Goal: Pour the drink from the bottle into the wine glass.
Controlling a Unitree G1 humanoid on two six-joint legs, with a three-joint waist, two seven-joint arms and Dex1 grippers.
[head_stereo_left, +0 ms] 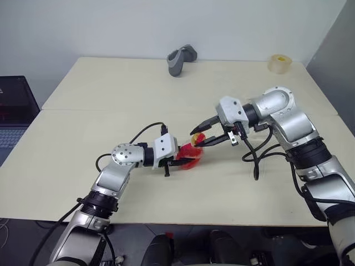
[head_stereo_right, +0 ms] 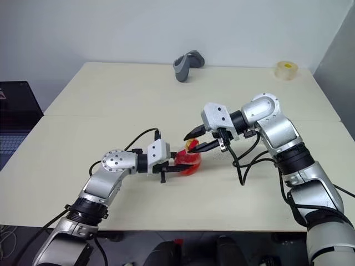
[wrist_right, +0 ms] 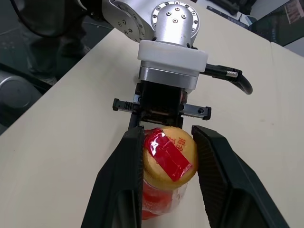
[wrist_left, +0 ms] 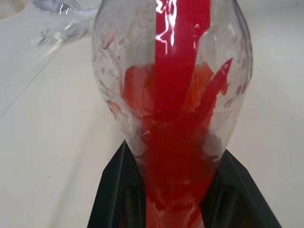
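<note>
The bottle (head_stereo_left: 188, 157), small and clear with the red drink (wrist_left: 178, 142) inside, is held tilted just over the table. My left gripper (head_stereo_left: 182, 160) is shut on its body, and the black fingers (wrist_left: 116, 190) flank it in the left wrist view. Its yellowish cap (wrist_right: 170, 154) carries a red label strip. My right gripper (head_stereo_left: 199, 139) reaches in from the right and is shut on that cap, one finger on each side (wrist_right: 126, 171). A clear glassy shape, apparently the wine glass (wrist_left: 59, 14), lies beyond the bottle. In the eye views my right arm mostly hides it.
A grey handle-shaped object (head_stereo_left: 181, 60) and a roll of tape (head_stereo_left: 279, 62) sit at the far edge of the cream table (head_stereo_left: 83, 138). An open laptop (head_stereo_left: 14, 111) stands off the table's left side. Black cables hang from both wrists.
</note>
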